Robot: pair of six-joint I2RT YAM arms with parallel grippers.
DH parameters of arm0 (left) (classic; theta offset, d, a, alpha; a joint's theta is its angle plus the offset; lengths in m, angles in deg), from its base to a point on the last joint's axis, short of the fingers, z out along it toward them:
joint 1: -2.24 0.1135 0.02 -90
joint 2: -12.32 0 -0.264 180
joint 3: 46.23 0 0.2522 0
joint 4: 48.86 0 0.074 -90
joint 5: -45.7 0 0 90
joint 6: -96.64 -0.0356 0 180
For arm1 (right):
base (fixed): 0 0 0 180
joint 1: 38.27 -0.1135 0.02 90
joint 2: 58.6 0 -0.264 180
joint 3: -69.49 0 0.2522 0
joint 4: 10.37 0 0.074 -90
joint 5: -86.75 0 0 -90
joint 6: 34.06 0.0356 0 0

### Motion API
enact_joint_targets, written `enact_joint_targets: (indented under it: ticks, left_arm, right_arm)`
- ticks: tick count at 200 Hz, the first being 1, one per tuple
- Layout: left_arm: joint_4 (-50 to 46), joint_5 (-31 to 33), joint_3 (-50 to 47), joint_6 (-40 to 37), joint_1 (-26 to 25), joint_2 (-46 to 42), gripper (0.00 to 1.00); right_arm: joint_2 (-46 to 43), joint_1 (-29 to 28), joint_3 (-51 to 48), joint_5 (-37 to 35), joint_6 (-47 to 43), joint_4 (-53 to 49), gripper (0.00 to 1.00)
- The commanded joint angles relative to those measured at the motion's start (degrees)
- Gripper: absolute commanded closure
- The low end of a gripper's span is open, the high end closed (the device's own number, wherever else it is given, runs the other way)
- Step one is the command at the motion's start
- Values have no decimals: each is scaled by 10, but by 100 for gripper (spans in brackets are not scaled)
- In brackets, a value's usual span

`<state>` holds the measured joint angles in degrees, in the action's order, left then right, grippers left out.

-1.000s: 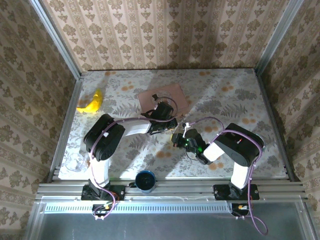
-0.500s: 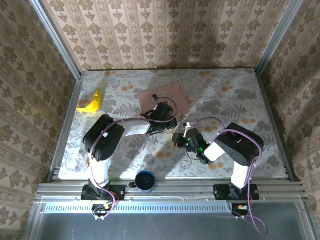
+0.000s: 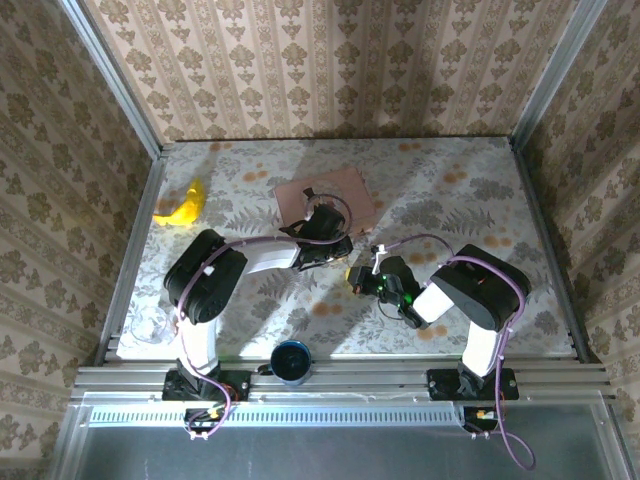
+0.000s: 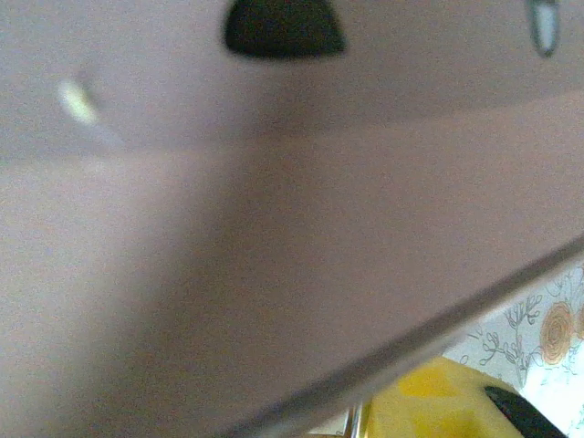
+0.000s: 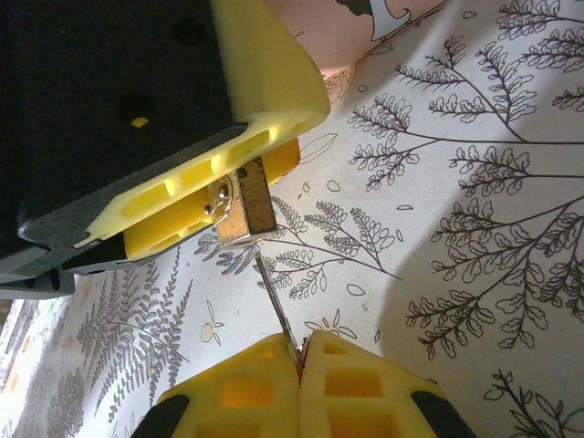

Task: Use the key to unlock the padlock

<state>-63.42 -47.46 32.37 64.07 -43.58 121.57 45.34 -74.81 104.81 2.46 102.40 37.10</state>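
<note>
Padlock [image 5: 245,203] sat pinched in the left pincer [image 5: 274,151] beside the pink box's [image 5: 338,32] edge. The right pincer [image 5: 299,351] pinched the key [image 5: 274,306], tip at the padlock; counter [image 5: 474,228] rightward lay open.

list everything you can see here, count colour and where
padlock: one, silvery-brass, gripped at the left end effector's tips
key: one, thin silver, reaching up to the padlock
box: one, pink, far centre of the table
banana-shaped object: one, yellow, far left
cup: one, dark blue, near edge
clear glass item: one, transparent, near left
table: one, floral cloth
left end effector: one, yellow fingers, shut on the padlock
right end effector: one, yellow fingers, shut on the key
</note>
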Motion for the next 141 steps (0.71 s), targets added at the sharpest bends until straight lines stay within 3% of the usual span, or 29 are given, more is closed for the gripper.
enact_joint_targets:
  ticks: [1, 141]
  left_arm:
    - [6, 21, 21, 23, 8, -33, 100]
    - [21, 5, 35, 40, 7, -9, 100]
  right_arm:
    - [8, 8, -2, 1, -8, -12, 100]
    - [39, 19, 25, 38, 8, 16, 100]
